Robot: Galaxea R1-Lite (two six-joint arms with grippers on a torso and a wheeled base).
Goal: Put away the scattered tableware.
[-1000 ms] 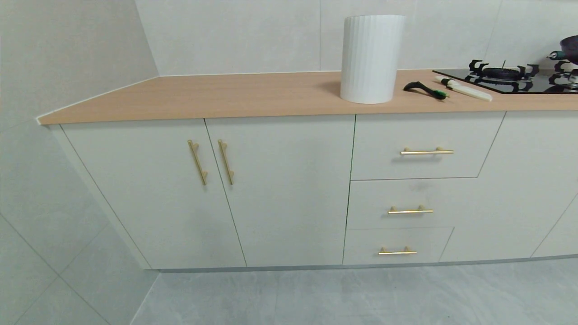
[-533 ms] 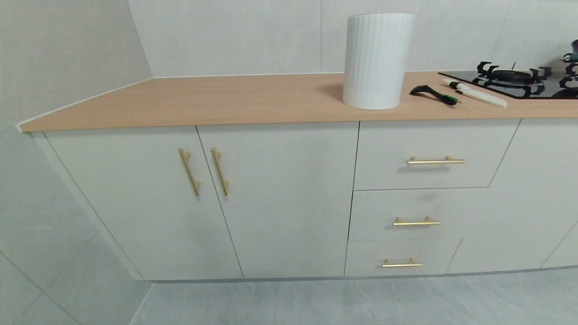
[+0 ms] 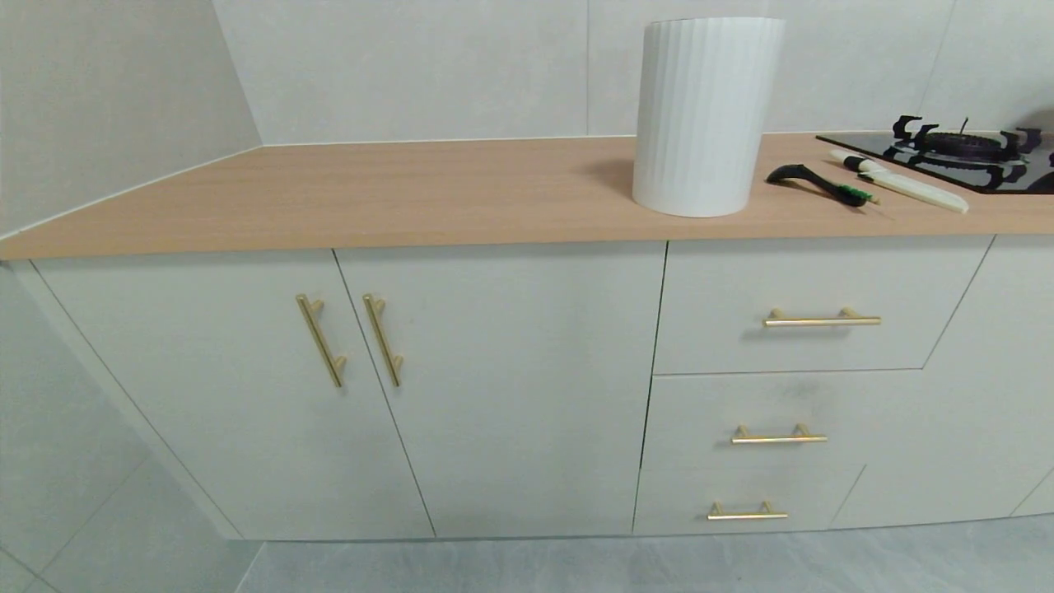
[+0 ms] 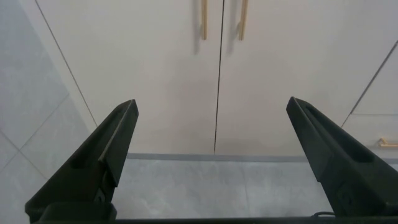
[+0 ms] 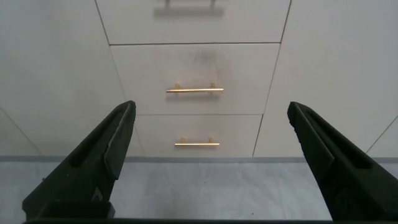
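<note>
Countertop [image 3: 412, 193] bore black utensil [image 3: 811, 181] and white knife [image 3: 906, 188], ungrasped; left gripper [image 4: 211, 107] and right gripper [image 5: 211, 109] gaped wide, empty; approach stage, judged; closer reach required next.

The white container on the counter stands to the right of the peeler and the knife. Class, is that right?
No. The head view shows the white container standing to the left of the peeler and the knife, all on the counter.
</note>
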